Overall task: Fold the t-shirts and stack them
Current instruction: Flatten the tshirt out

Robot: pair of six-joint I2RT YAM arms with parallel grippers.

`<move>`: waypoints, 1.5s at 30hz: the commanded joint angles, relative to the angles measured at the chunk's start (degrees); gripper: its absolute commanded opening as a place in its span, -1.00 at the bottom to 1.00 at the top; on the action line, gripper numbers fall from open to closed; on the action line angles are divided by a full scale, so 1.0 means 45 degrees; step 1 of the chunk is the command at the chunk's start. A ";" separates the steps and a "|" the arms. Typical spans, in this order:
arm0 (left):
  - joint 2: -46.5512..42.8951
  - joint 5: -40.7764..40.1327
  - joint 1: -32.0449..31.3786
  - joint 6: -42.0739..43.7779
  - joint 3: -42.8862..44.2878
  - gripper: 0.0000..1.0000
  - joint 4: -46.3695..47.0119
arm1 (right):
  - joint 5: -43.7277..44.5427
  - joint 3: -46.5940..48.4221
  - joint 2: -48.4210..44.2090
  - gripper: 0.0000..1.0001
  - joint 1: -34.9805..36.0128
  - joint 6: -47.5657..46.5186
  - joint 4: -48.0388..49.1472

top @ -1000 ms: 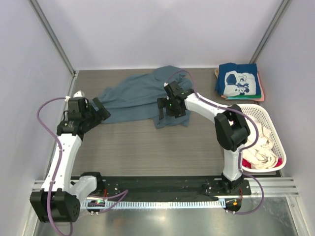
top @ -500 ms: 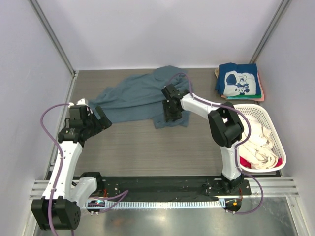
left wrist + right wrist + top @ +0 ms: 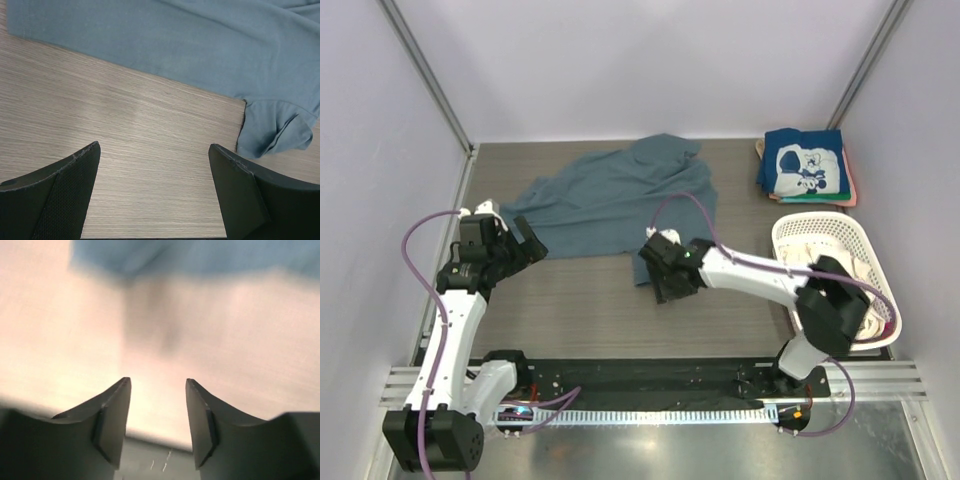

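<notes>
A plain slate-blue t-shirt [image 3: 610, 195] lies spread and rumpled at the back middle of the table; it also shows in the left wrist view [image 3: 200, 55] and, blurred, in the right wrist view [image 3: 200, 255]. My left gripper [image 3: 528, 243] is open and empty over bare table just left of the shirt's lower edge. My right gripper [image 3: 668, 282] is open and empty at the shirt's near corner, over bare table. A navy t-shirt with white cartoon print [image 3: 804, 165] tops a folded stack at the back right.
A white lattice basket [image 3: 880, 255] with cream and red cloth stands at the right edge. Grey walls close in the left, back and right. A black mat and metal rail run along the near edge.
My right gripper has pulled back toward the near edge. The shirt's right side now lies flatter. My left gripper has barely moved.
</notes>
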 commanded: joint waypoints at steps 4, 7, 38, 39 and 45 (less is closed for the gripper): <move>-0.0128 0.0360 0.0067 0.0207 -0.0088 0.79 0.0370 | 0.1589 -0.1997 -0.3727 0.16 0.1680 0.2912 -0.0549; -0.0030 0.0458 0.0067 0.0187 -0.0069 0.78 0.0371 | 0.2703 -0.1473 -0.4024 0.32 0.1000 0.2175 -0.0200; -0.0206 0.0028 0.0047 0.0168 -0.0108 0.78 0.0332 | -0.1513 -0.2717 -0.2944 0.09 -0.2638 -0.0174 0.1758; -0.0225 0.0028 0.0047 0.0168 -0.0127 0.78 0.0332 | -0.1436 -0.2952 -0.3374 0.08 -0.2192 -0.0038 0.1350; -0.0284 0.0184 0.0067 0.0168 -0.0127 0.79 0.0371 | -0.0772 -0.3794 -0.6442 0.08 -0.1250 0.1291 0.0214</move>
